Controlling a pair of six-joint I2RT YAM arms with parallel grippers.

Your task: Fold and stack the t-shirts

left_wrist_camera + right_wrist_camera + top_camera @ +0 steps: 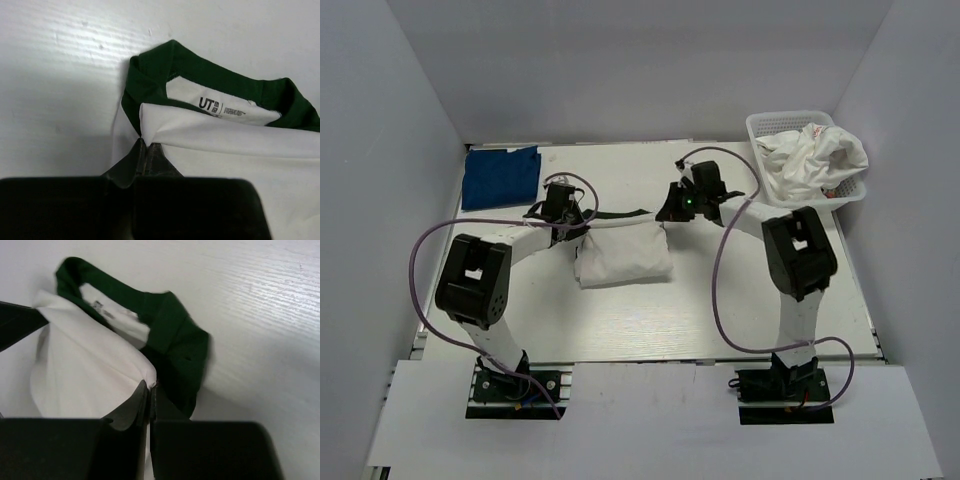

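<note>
Near the middle of the white table, a white t-shirt with a dark green collar lies folded into a compact bundle, and both arms reach in to its far edge. The left gripper is closed on a fold of the shirt's white cloth just beside the collar — its two fingers meet with the fabric pinched between them. The right gripper is likewise clamped on a white fold at the other end of that edge, right next to some bunched dark green cloth resting on the table; whether that is sleeve or collar cannot be told. Inside the neck, a white neck label reads "UT" in bold dark letters beside a small boxed logo. The smaller print next to it is too blurred to make out, and in the right wrist view the same label is too small to read. Toward the far left corner a dark blue t-shirt lies folded flat, well apart from the white one. At the far right corner a white plastic lattice basket holds a crumpled heap of white shirts — the cloth spills over the basket's rim on its right side, and no writing on it can be read from above.
</note>
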